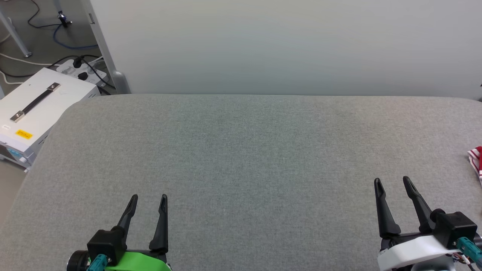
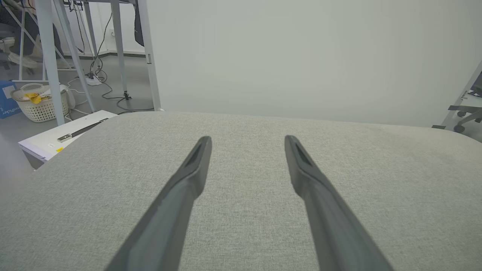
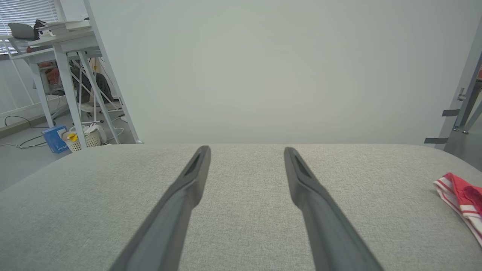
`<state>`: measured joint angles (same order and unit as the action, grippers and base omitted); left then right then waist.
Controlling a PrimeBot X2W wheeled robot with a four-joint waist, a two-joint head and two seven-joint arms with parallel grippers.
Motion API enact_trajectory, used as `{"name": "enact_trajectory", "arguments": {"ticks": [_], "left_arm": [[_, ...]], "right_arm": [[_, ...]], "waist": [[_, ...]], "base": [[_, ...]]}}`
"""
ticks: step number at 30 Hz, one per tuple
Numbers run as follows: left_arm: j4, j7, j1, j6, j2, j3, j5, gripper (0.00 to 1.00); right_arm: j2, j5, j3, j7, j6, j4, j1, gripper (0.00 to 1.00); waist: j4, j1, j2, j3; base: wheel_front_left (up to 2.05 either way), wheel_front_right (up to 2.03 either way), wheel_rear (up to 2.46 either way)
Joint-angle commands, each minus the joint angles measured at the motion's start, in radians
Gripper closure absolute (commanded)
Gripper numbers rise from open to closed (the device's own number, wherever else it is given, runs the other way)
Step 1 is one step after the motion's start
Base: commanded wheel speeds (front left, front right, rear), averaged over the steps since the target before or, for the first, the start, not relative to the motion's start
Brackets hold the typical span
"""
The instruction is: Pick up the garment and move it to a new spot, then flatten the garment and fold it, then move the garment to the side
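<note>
Garment (image 1: 477,158) far right | left gripper (image 1: 149,197) hovering, fingers (image 1: 162,222) apart | right gripper (image 1: 392,180) same

Ahead of the left tool (image 1: 149,196) the grey desk (image 1: 241,150) runs open all the way to the white panel (image 1: 286,45) that stands along its far edge. That panel closes off any reach beyond. The stretch between the left tool and the right tool (image 1: 392,179) is open cloth as well, wide enough for either to cross. To the right of the right tool, near the desk's edge, a corner of the garment (image 1: 476,160) lies on the surface. Left of the left tool, past the desk's rounded corner and lower, sits a white box (image 1: 37,105).
</note>
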<state>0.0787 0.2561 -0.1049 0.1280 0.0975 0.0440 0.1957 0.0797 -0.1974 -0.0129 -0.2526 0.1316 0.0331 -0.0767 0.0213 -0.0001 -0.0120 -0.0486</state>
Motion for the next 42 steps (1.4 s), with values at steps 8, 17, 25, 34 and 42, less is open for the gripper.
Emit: {"name": "enact_trajectory", "arguments": {"ticks": [8,17,25,34,42], "left_arm": [[-0.008,0.006,-0.014,0.003,0.001,0.001,0.008,0.00],[-0.016,-0.001,0.001,0.000,0.003,0.011,0.016,1.00],[-0.020,-0.017,0.007,-0.008,0.000,0.009,0.004,1.00],[-0.024,-0.035,0.015,-0.017,-0.004,0.005,-0.011,1.00],[-0.028,-0.051,0.021,-0.025,-0.007,0.001,-0.025,1.00]], "right_arm": [[-0.002,0.013,-0.001,-0.009,-0.001,-0.003,-0.005,0.00],[-0.003,0.008,0.000,0.002,0.000,-0.001,0.000,1.00],[-0.004,0.020,0.001,0.017,0.000,-0.003,0.005,1.00],[-0.006,0.033,0.002,0.035,0.000,-0.005,0.010,1.00],[-0.008,0.045,0.003,0.050,0.000,-0.007,0.015,1.00]], "waist": [[-0.003,0.0001,0.0120,0.011],[-0.007,0.0001,0.0000,0.016],[-0.008,0.0001,0.0007,0.018],[-0.009,0.0001,0.0016,0.020],[-0.009,0.0001,0.0023,0.022]], "base": [[0.00,0.00,0.00],[0.00,0.00,0.00],[0.00,0.00,0.00],[0.00,0.00,0.00],[0.00,0.00,0.00]]}}
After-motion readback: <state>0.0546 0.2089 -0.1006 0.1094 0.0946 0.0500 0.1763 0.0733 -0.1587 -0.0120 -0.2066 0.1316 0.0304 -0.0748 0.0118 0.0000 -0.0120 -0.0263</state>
